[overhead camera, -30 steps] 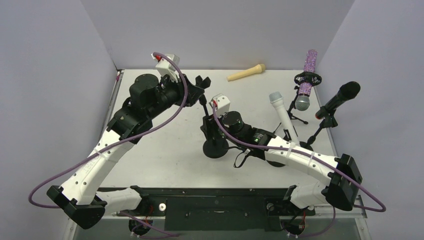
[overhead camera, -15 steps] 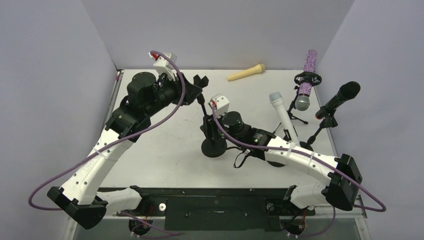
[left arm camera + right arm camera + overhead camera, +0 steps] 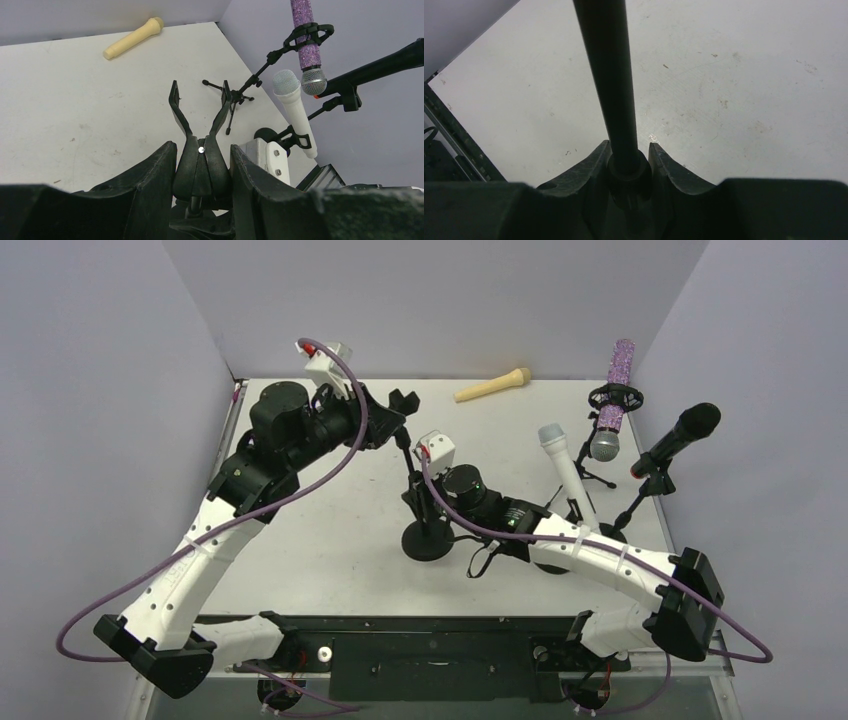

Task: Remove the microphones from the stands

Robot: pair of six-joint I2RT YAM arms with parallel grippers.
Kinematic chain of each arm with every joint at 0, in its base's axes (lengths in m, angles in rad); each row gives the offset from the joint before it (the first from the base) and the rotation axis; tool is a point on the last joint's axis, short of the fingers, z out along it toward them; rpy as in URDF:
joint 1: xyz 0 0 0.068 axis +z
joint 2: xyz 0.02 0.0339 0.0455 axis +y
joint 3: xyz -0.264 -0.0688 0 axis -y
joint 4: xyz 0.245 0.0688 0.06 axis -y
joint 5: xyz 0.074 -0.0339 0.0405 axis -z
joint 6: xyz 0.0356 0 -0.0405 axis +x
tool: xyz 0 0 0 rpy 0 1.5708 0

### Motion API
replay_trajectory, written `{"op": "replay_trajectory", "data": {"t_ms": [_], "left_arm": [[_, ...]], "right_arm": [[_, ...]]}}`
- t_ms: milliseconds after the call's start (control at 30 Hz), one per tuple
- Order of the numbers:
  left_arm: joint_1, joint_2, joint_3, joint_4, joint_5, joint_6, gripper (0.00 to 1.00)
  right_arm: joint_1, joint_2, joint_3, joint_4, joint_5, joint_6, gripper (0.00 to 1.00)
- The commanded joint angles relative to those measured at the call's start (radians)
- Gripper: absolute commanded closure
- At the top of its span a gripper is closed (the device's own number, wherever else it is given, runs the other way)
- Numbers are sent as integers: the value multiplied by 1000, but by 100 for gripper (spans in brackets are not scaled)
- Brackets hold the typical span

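A black stand with a round base [image 3: 428, 540] stands mid-table. Its forked clip [image 3: 403, 402] is empty. My left gripper [image 3: 393, 420] is shut on the clip's lower body [image 3: 200, 170], one finger on each side. My right gripper [image 3: 416, 496] is shut on the stand's pole [image 3: 606, 65], about halfway up. A beige microphone [image 3: 493, 385] lies loose on the table at the back. It also shows in the left wrist view [image 3: 133, 38].
At the right stand three more microphones on stands: a white one [image 3: 562, 465], a purple glitter one [image 3: 616, 390] in a shock mount, and a black one [image 3: 682, 435]. Grey walls close in the table on three sides.
My left arm has drawn slightly left with the clip, and the stand and right gripper have shifted a little left with it. The left grip is unchanged; the right gripper has just shut on the pole.
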Motion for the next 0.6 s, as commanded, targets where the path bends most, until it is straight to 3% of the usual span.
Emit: {"op": "replay_trajectory", "data": {"t_ms": [0, 133, 433, 567], "left_arm": [[13, -16, 62, 66, 35, 9, 100], [35, -23, 37, 68, 75, 72, 100], [94, -51, -38, 174, 290, 131, 100], [107, -61, -58, 221, 358, 114, 100]], "right_arm": [[2, -42, 51, 7, -22, -8, 90], [-30, -74, 62, -29, -187, -21, 100], [-157, -140, 61, 37, -741, 51, 100], [-163, -152, 69, 71, -857, 82, 100]]}}
